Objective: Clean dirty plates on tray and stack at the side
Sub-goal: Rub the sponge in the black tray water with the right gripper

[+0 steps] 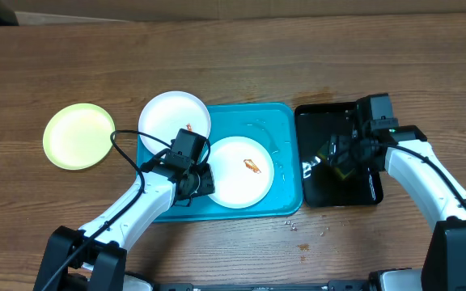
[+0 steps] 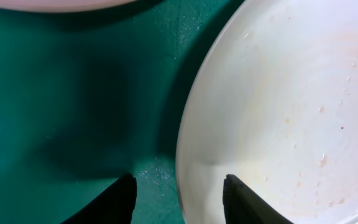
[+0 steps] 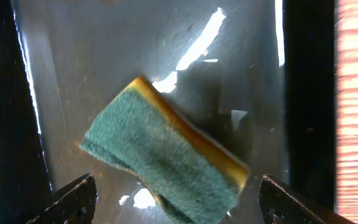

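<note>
The turquoise tray [image 1: 283, 121] lies mid-table. A white plate [image 1: 241, 174] with an orange smear lies in it; a second white plate [image 1: 172, 117] overlaps the tray's left end. The green-rimmed plate [image 1: 78, 135] sits on the table at the left. My left gripper [image 1: 198, 179] is open at the smeared plate's left edge. In the left wrist view its fingers [image 2: 179, 199] straddle the plate's rim [image 2: 291, 112], one over the tray floor [image 2: 73, 93]. My right gripper [image 1: 340, 160] is open over a green and yellow sponge [image 3: 166, 162], its fingers [image 3: 176, 208] either side of it.
The sponge lies in a wet black tray [image 1: 366, 190] right of the turquoise one, also in the right wrist view [image 3: 104, 62]. Small crumbs [image 1: 294, 224] lie on the wooden table near the front. Bare wood [image 3: 356, 112] shows beside the black tray.
</note>
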`<state>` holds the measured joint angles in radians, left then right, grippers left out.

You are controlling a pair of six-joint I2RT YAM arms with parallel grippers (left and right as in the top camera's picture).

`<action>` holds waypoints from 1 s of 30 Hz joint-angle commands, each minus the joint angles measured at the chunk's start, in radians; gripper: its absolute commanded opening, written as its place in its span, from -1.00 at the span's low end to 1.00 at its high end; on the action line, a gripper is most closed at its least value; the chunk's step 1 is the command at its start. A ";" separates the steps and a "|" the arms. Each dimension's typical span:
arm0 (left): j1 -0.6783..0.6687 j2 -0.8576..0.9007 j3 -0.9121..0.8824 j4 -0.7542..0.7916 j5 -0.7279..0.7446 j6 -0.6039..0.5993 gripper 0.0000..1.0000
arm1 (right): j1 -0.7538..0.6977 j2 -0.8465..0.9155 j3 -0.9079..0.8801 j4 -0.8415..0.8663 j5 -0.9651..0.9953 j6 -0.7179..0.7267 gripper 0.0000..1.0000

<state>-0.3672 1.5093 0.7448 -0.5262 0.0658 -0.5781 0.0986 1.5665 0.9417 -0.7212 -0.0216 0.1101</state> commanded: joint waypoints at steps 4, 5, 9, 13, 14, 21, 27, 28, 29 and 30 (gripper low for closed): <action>-0.008 0.011 -0.004 0.002 -0.014 -0.013 -0.05 | -0.003 0.007 -0.061 0.039 -0.040 -0.007 0.69; -0.008 0.011 -0.004 0.003 -0.014 -0.013 -0.06 | -0.003 0.007 -0.071 0.050 -0.040 -0.007 0.70; -0.008 0.011 -0.004 0.003 -0.014 -0.013 -0.04 | -0.003 0.007 -0.101 0.105 -0.056 -0.007 0.72; -0.008 0.011 -0.004 0.003 -0.014 -0.013 -0.03 | -0.003 0.007 -0.101 0.060 -0.199 -0.007 0.69; -0.008 0.011 -0.004 0.003 -0.014 -0.013 -0.03 | -0.003 0.007 -0.101 0.036 -0.240 -0.006 0.68; -0.008 0.011 -0.004 0.003 -0.014 -0.013 -0.03 | -0.003 0.006 -0.095 -0.077 -0.213 0.030 0.56; -0.008 0.011 -0.004 0.003 -0.014 -0.013 -0.03 | -0.003 0.006 -0.023 -0.039 -0.146 0.050 0.56; -0.008 0.011 -0.004 0.003 -0.014 -0.013 -0.03 | -0.003 0.006 -0.016 -0.023 -0.133 0.050 0.56; -0.008 0.011 -0.004 0.004 -0.014 -0.013 -0.03 | -0.003 0.006 -0.017 0.000 -0.117 0.051 0.54; -0.008 0.011 -0.004 0.004 -0.014 -0.013 -0.03 | -0.003 0.007 -0.019 0.016 -0.100 0.051 0.51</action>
<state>-0.3672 1.5093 0.7448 -0.5259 0.0658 -0.5781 0.0986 1.5707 0.8829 -0.7433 -0.1837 0.1505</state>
